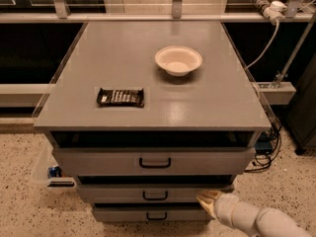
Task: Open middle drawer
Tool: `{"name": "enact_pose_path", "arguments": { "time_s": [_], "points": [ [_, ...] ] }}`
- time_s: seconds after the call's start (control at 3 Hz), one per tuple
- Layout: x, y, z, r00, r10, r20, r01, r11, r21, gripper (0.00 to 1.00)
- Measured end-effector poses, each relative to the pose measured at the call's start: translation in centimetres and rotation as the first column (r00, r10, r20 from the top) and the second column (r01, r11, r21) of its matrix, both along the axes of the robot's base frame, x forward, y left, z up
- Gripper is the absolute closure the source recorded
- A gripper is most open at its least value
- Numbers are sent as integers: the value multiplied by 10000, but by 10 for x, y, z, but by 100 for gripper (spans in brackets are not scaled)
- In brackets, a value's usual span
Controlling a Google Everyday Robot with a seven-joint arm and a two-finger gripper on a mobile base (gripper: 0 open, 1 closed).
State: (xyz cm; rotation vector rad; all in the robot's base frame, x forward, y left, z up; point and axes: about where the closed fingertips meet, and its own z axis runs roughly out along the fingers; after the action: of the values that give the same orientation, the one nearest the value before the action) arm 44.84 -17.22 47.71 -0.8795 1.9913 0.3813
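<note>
The middle drawer (pixel 118 193) is a grey flat front with a small black loop handle (pixel 155 195), second of three under the grey cabinet top. Its front looks closed. My gripper (pixel 208 200) comes in from the lower right on a white arm (pixel 252 219). Its tan tip is at the right part of the middle drawer's front, to the right of the handle. The top drawer (pixel 154 161) stands slightly out, with a dark gap above it. The bottom drawer (pixel 148 215) is the narrowest front.
On the cabinet top (pixel 123 58) lie a white bowl (pixel 178 60) and a dark snack bar (pixel 120 97). Cables and a power strip (pixel 268 4) hang at the right. A small box with a can (pixel 53 173) sits on the speckled floor at the left.
</note>
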Motion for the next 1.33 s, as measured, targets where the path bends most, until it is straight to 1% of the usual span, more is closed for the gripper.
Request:
{"name": "enact_pose_path", "arguments": {
  "time_s": [0.33, 0.67, 1.0, 1.33],
  "points": [
    [34, -4, 11, 9964, -279, 795, 272, 9996, 93, 100],
    [40, -2, 4, 9967, -316, 752, 317, 9995, 8, 100],
    [74, -4, 5, 9905, -737, 1163, 751, 9972, -72, 100],
    [74, -4, 5, 9904, -740, 1165, 754, 9971, -72, 100]
  ]
}}
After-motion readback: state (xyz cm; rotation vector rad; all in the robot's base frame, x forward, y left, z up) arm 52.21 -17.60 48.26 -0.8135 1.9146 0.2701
